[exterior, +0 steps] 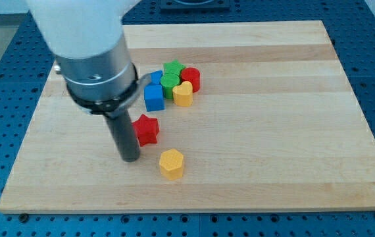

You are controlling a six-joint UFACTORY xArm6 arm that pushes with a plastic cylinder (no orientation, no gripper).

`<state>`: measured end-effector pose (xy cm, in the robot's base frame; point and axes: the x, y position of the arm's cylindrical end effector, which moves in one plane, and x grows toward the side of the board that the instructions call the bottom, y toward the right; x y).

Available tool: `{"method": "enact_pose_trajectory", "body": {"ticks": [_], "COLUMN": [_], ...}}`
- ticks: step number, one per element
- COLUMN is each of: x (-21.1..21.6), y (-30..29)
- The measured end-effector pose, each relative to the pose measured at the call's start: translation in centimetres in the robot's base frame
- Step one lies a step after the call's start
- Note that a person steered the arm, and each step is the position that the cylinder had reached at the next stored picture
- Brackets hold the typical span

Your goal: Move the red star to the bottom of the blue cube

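The red star point(147, 129) lies on the wooden board point(273, 131), left of centre. The blue cube point(154, 97) stands just above it toward the view's top, with a small gap between them. My tip point(129, 158) rests on the board at the star's lower left, the rod close against the star's left side. The arm's grey body hides the board's upper left part.
A cluster sits beside the blue cube: a second blue block point(156, 78), a green star point(172, 68), a green cylinder point(169, 83), a red cylinder point(191, 78) and a yellow heart point(183, 94). A yellow hexagon point(172, 164) lies below the red star, right of my tip.
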<state>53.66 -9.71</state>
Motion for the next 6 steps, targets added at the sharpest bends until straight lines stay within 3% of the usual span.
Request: {"method": "enact_pose_trajectory", "body": {"ticks": [4,6], "x": [-3.0,-3.4], "y": [2.1,-2.2]}}
